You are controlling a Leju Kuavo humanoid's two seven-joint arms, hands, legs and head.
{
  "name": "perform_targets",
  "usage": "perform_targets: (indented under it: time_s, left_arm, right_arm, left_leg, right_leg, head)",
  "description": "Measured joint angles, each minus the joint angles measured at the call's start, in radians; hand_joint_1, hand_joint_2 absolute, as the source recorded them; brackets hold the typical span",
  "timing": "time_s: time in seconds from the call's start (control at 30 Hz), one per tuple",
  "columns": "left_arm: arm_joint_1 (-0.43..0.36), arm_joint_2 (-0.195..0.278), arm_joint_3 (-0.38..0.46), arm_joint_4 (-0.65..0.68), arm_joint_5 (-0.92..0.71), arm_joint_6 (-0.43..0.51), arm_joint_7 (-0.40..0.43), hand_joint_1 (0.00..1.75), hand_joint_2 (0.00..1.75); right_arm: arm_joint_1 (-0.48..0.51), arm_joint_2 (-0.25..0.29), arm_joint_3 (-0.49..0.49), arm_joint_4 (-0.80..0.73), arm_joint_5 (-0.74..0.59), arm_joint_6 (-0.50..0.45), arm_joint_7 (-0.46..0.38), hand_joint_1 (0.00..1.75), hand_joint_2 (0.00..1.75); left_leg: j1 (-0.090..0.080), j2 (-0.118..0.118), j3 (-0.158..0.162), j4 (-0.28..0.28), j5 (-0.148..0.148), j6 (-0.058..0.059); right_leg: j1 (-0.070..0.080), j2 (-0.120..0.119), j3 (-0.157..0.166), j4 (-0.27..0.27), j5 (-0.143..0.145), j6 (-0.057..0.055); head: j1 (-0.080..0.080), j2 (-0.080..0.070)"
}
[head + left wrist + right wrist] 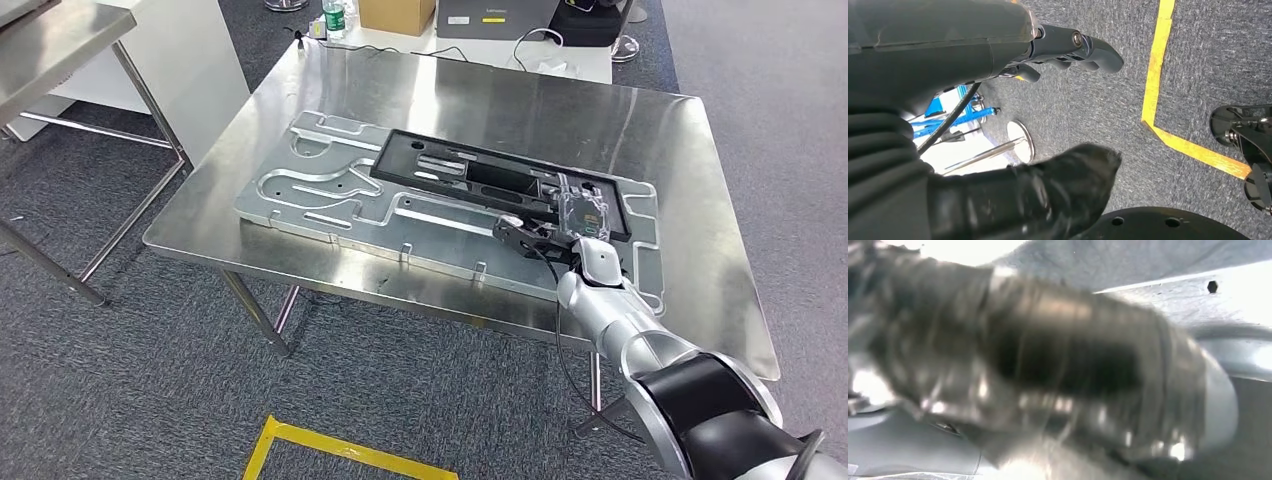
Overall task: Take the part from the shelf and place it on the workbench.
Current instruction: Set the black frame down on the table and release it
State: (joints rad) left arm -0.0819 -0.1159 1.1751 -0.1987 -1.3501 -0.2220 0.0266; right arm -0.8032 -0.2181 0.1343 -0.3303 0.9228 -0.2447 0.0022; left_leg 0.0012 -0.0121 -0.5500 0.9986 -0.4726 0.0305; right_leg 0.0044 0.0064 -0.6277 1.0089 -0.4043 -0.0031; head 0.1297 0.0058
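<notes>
- Carpet [1088, 105], grey and speckled, lies under the left robot hand [1048, 115] in the left wrist view; this robot hand hangs loose, thumb and dark fingers [1098, 50] apart with nothing between them, and a yellow tape line [1154, 75] runs across the carpet beside it.
- Steel table [300, 140], shiny and square-cornered, carries a flat silver metal panel [300, 195] with curved raised ribs and cut-outs, lying along the table's near half.
- On that panel rests the part [470, 175]: a long, flat black frame with rectangular openings and a paler insert inside it, set at a slant, its left end towards the table's middle.
- At the part's right end sits the right robot hand [555, 225], fingers on the black frame; whether it is gripping or merely touching cannot be told, and the right wrist view is too blurred to settle it.
- Behind the table stand a cardboard box [396, 14] and a water bottle [334, 18].
</notes>
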Motion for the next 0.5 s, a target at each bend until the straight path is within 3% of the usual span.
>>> perform_targets:
  time_s: [0.23,0.37,0.5]
  left_arm:
    - [0.0,0.0,0.009,0.0,0.006,0.006,0.005,0.0,0.0]
    - [-0.001,0.0,0.013,0.0,0.014,0.015,0.005,0.0,0.0]
    - [-0.002,0.0,0.019,0.0,0.021,0.021,0.006,0.0,0.0]
  right_arm:
    - [0.005,0.034,0.028,-0.049,0.091,-0.061,-0.113,0.0,0.0]
    - [0.02,0.076,0.103,-0.171,0.163,-0.063,-0.071,0.0,0.0]
    - [0.049,0.104,0.191,-0.348,0.192,-0.007,-0.001,0.0,0.0]
  left_leg:
    - [0.0,0.001,0.0,0.0,0.0,0.0]
    - [0.001,0.003,0.0,0.0,0.0,0.0]
    - [0.001,0.003,0.0,0.0,0.0,0.0]
  right_leg:
    - [-0.001,0.001,-0.001,0.001,0.0,0.0]
    - [-0.001,0.003,-0.002,0.002,0.0,0.0]
    - [0.0,0.004,-0.003,0.003,0.0,0.0]
  head:
    - [0.0,0.0]
    - [0.0,0.0]
    - [0.0,0.0]
